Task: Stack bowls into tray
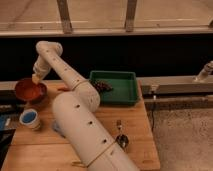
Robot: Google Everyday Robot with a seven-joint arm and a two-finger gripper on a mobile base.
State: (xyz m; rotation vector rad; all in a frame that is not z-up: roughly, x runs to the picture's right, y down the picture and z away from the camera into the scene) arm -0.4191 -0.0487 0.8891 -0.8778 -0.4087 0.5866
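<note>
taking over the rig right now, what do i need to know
Gripper: at the far rim of the red bowl, back left of the table; whether it holds the bowl cannot be told.
Tray: at the table's back edge, to the right of the red bowl. A dark bumpy clump, probably grapes, lies in its left end.
Done: no bowl is in the tray yet.
Left: carry the red bowl over and set it into the tray.

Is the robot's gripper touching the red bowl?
Cannot tell. In the camera view the gripper sits right over the back rim of the red bowl, far left; they overlap, so neither contact nor gap shows.
</note>
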